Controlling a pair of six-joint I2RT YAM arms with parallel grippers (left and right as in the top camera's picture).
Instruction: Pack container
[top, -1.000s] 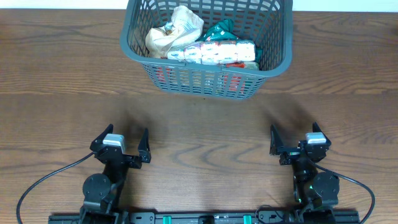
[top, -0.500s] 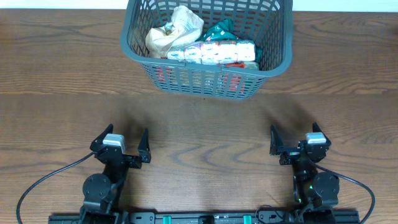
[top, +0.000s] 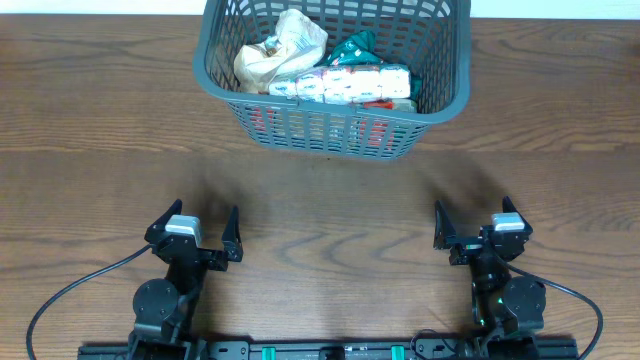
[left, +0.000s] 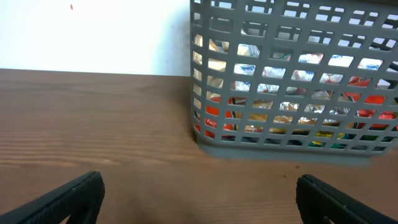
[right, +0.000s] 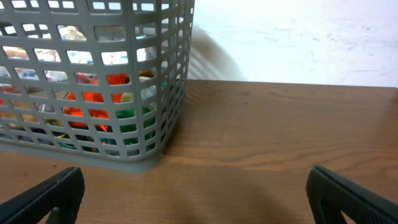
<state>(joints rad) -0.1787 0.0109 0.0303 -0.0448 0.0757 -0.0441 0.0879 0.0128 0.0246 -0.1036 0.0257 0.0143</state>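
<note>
Dark grey lattice plastic basket (top: 330, 138) filled with packets (top: 352, 84), far centre, left claw (top: 197, 224) and right claw (top: 472, 222) held wide, near edge.

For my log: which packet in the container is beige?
The crumpled packet at the container's left end; the others are white-patterned, teal or red.

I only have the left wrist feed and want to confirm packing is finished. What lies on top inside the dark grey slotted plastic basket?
Observer: In the dark grey slotted plastic basket, a crumpled beige paper bag and a white patterned packet lie on top.
Operator: Anything outside it?
Observer: Overhead shows no packets on the brown wooden table.
Operator: Right gripper?
Observer: The right gripper is open and empty, apart from the basket.
</note>
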